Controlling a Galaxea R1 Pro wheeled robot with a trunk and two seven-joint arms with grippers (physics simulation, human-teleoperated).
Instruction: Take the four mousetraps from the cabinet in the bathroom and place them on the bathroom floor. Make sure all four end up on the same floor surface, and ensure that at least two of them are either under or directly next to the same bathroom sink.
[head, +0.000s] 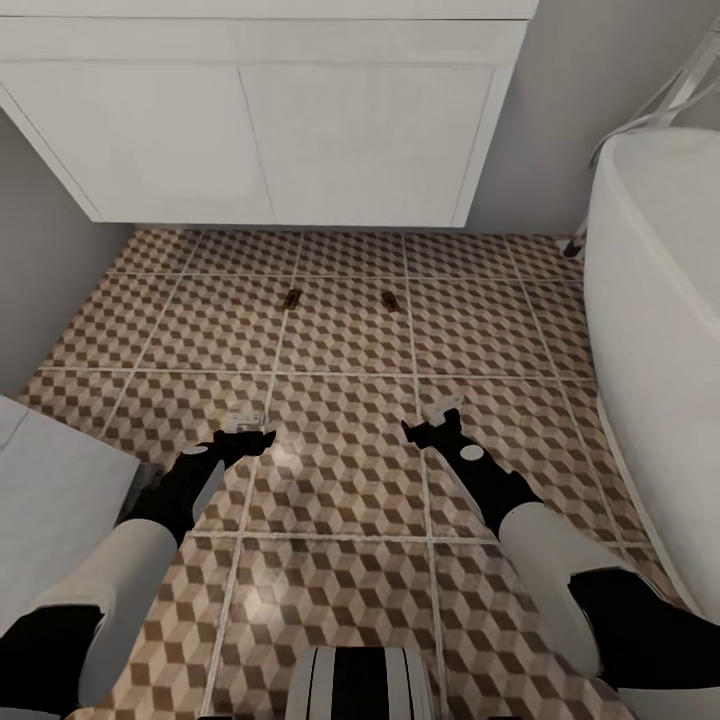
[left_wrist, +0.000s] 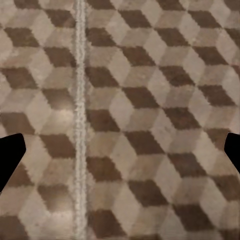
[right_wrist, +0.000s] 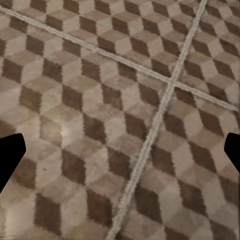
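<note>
Robot trunk housing (head: 362, 682), white with dark ribs, sits at the near edge of the head view. Both forearms, white sleeves ending in black wrists, extend forward over the bathroom floor (head: 340, 560). This floor consists of large square tiles printed with a brown, beige and white cube pattern, separated by pale grout lines.

Left gripper (head: 246, 425) and right gripper (head: 438, 418) hang above the tiles. In each wrist view the black finger tips (left_wrist: 10, 157) (right_wrist: 10, 157) stand at opposite edges with only tile between them: both sets of jaws are spread wide and hold nothing.

Two mousetraps lie flat on the floor ahead of the grippers, well apart from them: one mousetrap (head: 291, 298) to the left, a second mousetrap (head: 389, 300) to the right. Each is a tiny brown board with dark parts; detail is too small to tell. Both lie near the front of the sink (head: 270, 120), a white boxy unit with flat panelled front and sharp edges.

A white rounded bathtub (head: 655, 330) borders the floor on the right. A white flat surface (head: 50, 500) occupies the left. Grey walls flank the sink.
</note>
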